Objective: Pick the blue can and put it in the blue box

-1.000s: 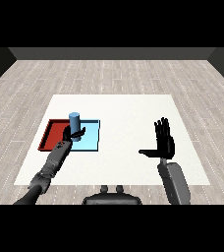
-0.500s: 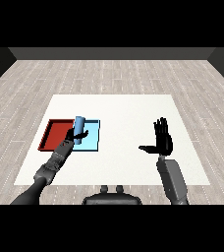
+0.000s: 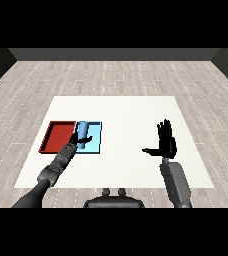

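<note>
Here, the parts shown on the white table [image 3: 126, 107]:
- Blue can [image 3: 82, 131]: tilted, lying over the light blue tray [image 3: 95, 137], which sits just beside the red tray [image 3: 59, 136].
- Left hand [image 3: 81, 143]: at the can's lower end, fingers curled round it.
- Right hand [image 3: 166, 142]: raised well apart to the right, fingers straight, thumb spread, grasping nothing.
</note>
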`<action>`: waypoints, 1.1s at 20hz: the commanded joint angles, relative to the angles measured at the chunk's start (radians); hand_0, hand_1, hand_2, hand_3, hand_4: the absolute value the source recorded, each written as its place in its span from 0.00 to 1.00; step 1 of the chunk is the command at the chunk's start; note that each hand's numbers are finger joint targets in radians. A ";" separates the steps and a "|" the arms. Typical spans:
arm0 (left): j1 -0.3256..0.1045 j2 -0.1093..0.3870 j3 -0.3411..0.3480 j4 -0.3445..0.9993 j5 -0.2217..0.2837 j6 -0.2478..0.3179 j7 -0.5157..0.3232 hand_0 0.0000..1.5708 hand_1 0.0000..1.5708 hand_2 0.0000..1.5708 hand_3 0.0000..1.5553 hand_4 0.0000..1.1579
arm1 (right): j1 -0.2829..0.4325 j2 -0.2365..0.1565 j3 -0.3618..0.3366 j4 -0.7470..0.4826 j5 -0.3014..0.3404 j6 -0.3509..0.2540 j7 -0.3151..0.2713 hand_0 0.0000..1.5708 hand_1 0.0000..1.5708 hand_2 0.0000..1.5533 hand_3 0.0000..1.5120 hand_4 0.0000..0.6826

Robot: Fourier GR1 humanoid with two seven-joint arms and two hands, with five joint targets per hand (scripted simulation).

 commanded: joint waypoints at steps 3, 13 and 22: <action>0.037 -0.011 -0.006 0.056 -0.023 0.016 0.038 0.00 0.00 0.00 0.00 0.00 | 0.046 0.013 -0.010 -0.009 -0.018 0.046 -0.043 0.00 0.00 0.00 0.00 0.00; 0.102 -0.021 0.152 -0.193 0.103 0.372 -0.366 0.00 0.00 0.00 0.00 0.00 | 0.011 0.003 -0.016 -0.047 -0.038 0.037 0.030 0.00 0.00 0.00 0.00 0.00; 0.234 -0.056 0.140 -0.600 0.166 0.038 -0.691 0.00 0.00 0.00 0.00 0.00 | 0.039 -0.009 0.009 -0.045 -0.001 0.043 0.040 0.00 0.00 0.00 0.00 0.00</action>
